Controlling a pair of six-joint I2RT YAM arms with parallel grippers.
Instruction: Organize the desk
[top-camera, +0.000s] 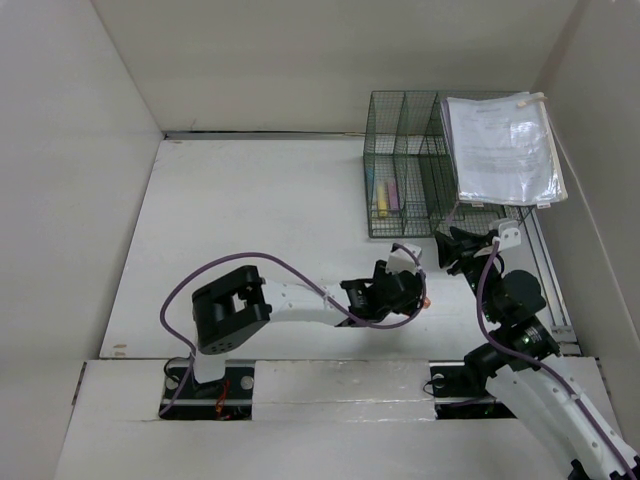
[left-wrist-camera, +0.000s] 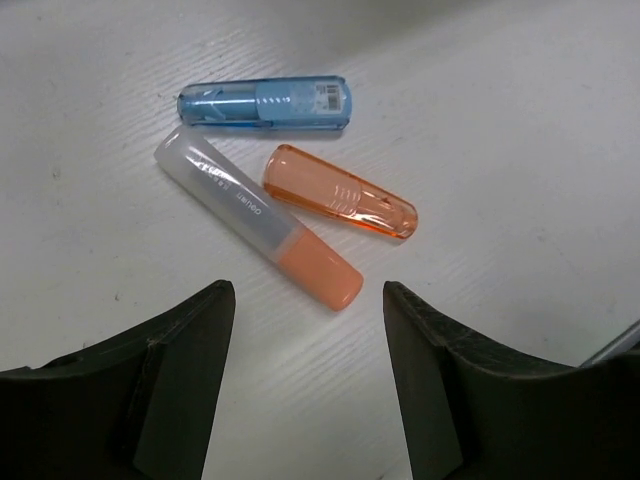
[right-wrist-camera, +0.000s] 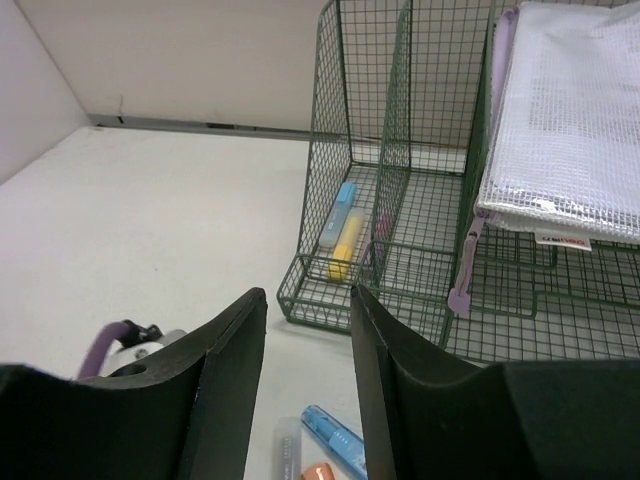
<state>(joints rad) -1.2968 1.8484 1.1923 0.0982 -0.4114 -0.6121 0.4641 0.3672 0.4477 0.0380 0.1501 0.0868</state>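
The dark green wire rack (top-camera: 405, 120) is seen at 1 o'clock on the desk (top-camera: 250, 210), set close to the far and right walls. In the right wrist view a blue highlighter (right-wrist-camera: 340, 205) and a yellow one (right-wrist-camera: 345, 245) are found lying in its leftmost compartment. A pink one (right-wrist-camera: 380, 225) is glimpsed by the next divider, and which side of it cannot be told. A white mesh pouch (top-camera: 505, 150) with printed sheets inside is laid tilted across the top of the rack's right-hand part.

Down at 4 o'clock, three markers are spotted on the bare desk under the left gripper (left-wrist-camera: 305, 300). A blue marker (left-wrist-camera: 265, 103) is lying at 12 o'clock in that view, and an orange one (left-wrist-camera: 340, 190) is slanted just below it. A frosted marker with an orange end (left-wrist-camera: 250, 215) lies beside them, its orange end pointed between the fingers. The left fingers are spread wide and nothing is gripped.

The right gripper (right-wrist-camera: 305, 300) is held just before the rack's front edge, its fingers parted, nothing pinched.

For room, a broad white stretch is shown from 8 to 12 o'clock, bounded by the left and far walls. The 3 o'clock side is crowded by the rack and both wrists.
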